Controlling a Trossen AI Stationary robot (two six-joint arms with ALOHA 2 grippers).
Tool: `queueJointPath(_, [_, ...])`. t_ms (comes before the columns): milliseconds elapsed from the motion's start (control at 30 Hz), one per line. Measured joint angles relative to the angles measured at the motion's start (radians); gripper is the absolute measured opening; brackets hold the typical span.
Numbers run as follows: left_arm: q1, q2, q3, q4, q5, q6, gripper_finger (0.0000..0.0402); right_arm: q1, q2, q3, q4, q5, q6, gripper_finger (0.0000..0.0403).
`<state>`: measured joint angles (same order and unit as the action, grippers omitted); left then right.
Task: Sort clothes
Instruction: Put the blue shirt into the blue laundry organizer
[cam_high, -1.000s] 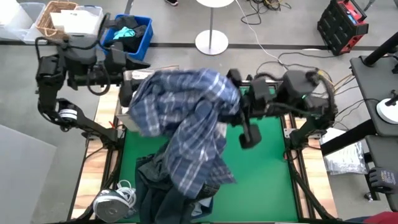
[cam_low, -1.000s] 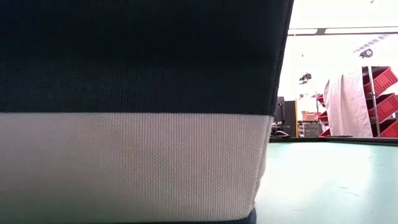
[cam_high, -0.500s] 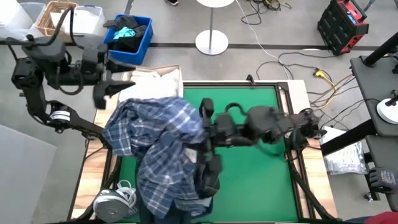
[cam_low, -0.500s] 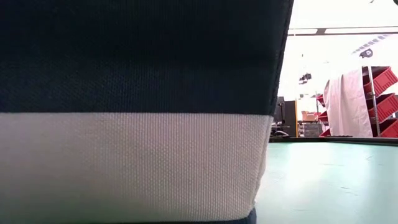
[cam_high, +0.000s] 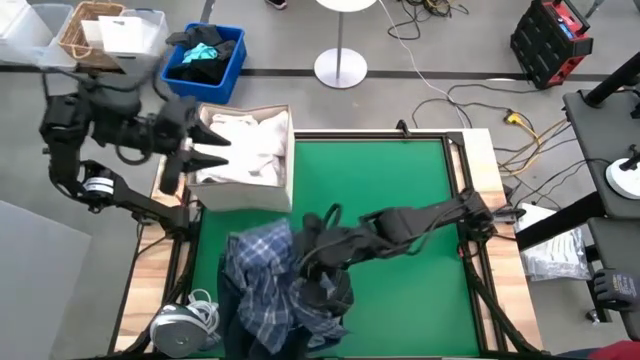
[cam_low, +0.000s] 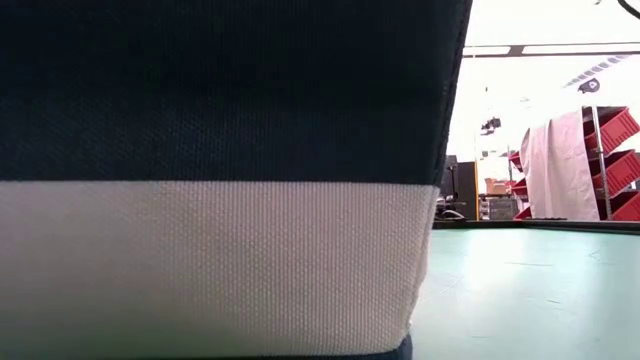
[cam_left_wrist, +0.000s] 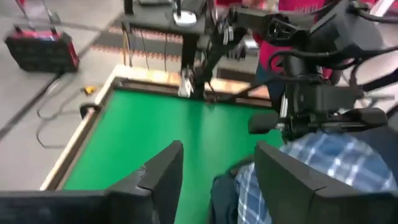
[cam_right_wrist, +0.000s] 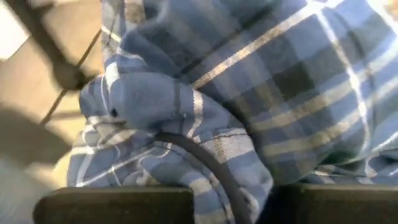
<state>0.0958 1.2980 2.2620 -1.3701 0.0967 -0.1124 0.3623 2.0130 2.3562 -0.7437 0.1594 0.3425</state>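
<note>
The blue-white plaid shirt (cam_high: 262, 285) lies crumpled on a pile of dark blue clothes (cam_high: 238, 318) at the green table's near left. My right gripper (cam_high: 318, 262) reaches into this heap from the right, and plaid cloth (cam_right_wrist: 205, 112) fills its wrist view. My left gripper (cam_high: 205, 148) hangs open at the far left, above the left edge of a box (cam_high: 288, 170) of white clothes (cam_high: 240, 150); its fingers (cam_left_wrist: 163, 174) hold nothing. In the low view, navy and white fabric (cam_low: 210, 180) hides the pile. My right gripper is open over the plaid shirt (cam_right_wrist: 186, 180), with its fingers wide apart. It comes slanting down from the table's right side. The shirt rests slack on the pile of clothes below it.
The green table (cam_high: 400, 200) shows bare cloth to the right of the pile and toward the far edge. A blue bin (cam_high: 205, 55) of dark items and a wicker basket (cam_high: 85, 25) stand on the floor beyond the far left corner.
My left gripper has let go of the plaid shirt and stayed by the box. My right gripper has swung from the table's far middle down toward the near left with the shirt. The shirt, before spread wide and lifted, now lies bunched on the pile.
</note>
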Motion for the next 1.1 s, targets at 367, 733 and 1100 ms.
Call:
queueJointPath(367, [-0.2,-0.062,-0.288,0.127,-0.004,-0.037,0.0037,-0.068,0.133,0.0,-0.032,-0.284,0.008,0.0024])
queueJointPath(733, [-0.508,-0.133,-0.595,0.35,-0.265,-0.151,0.0002,-0.077,0.195,0.001,-0.184,-0.272,-0.075,0.0033])
queueJointPath(1100, [-0.579,-0.138,-0.909,0.649,-0.257,-0.181,0.0,-0.052,0.149,-0.001,-0.233,-0.186,-0.045,0.0142])
